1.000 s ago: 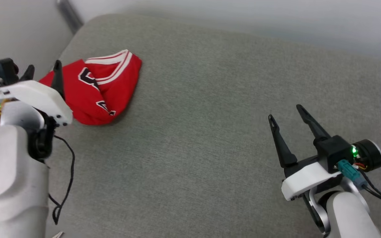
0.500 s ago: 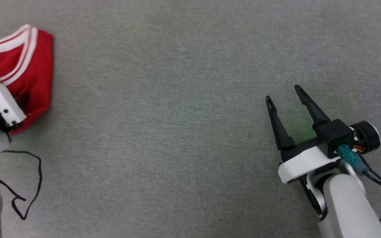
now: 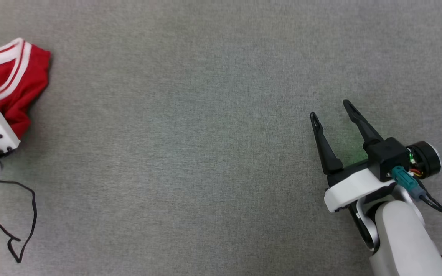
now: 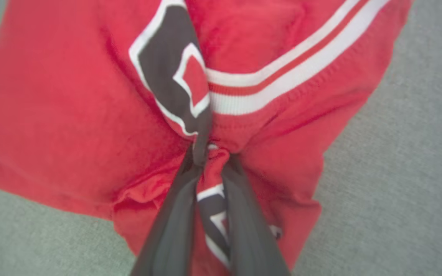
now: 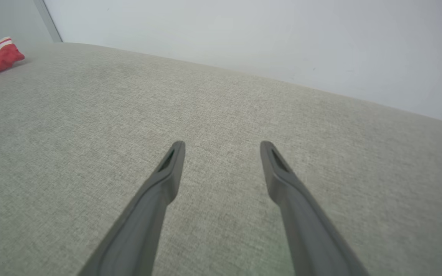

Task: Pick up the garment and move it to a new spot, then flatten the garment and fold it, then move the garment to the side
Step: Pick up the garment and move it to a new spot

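Where the garment lies bunched on the grey upholstered surface, the left pincer is clamped shut on a fold of it, just beside the striped trim. The right pincer hovers well apart from the garment, to its right, spread wide above the bare surface.

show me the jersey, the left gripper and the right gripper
jersey (image 4: pixel 63 115), left wrist view, plain red cloth on its left part
left gripper (image 4: pixel 213 157), left wrist view, between fingertips pinching the jersey
right gripper (image 5: pixel 223 145), right wrist view, midway between its open fingertips
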{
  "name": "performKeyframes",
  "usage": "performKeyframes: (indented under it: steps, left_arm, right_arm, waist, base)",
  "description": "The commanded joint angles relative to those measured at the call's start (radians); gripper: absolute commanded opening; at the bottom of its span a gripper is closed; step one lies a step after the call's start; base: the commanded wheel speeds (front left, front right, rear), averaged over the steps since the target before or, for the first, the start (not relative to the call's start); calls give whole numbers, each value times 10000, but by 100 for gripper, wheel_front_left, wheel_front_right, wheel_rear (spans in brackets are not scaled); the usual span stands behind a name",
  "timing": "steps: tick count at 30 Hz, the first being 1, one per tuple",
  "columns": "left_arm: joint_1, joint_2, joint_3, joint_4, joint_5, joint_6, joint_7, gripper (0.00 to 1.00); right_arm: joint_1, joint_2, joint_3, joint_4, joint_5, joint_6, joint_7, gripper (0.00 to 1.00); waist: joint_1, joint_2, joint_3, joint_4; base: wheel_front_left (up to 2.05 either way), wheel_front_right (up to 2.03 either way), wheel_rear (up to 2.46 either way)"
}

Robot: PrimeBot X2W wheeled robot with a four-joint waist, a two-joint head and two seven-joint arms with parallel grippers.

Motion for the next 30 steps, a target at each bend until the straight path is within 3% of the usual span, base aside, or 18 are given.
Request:
performKeyframes:
  steps: [1,8,16,21,30]
  left_arm:
    - [-55,102,-48,-136,156,18,-393,0]
    - [-460,242,-447,-771,853,-5,-2546,0]
    - [-658,80,-1034,-1143,1240,-460,-4178,0]
    - [-235,-544,-1475,-1751,1287,-553,-4684,0]
    - [1227,-2402,-2760,-3210,1059,-707,-4584,0]
  right_arm:
    - [142,4,-57,44,-24,-10,-32,100]
    - [534,10,-37,176,267,-10,-3,100]
    - [1249,12,-186,211,551,-10,112,100]
    - [1780,11,-319,42,850,-10,325,100]
    - [2503,12,-543,-581,790,-10,830,100]
  waist:
    - [-2,0,-360,169]
    - [-2,0,-1620,443]
    - [-2,0,-3190,286]
    - [-2,0,-3962,-175]
    - [-2,0,-4564,-1564]
  base:
    - [0,0,0]
    - [0,0,0]
    - [0,0,0]
    - [0,0,0]
    - [0,0,0]
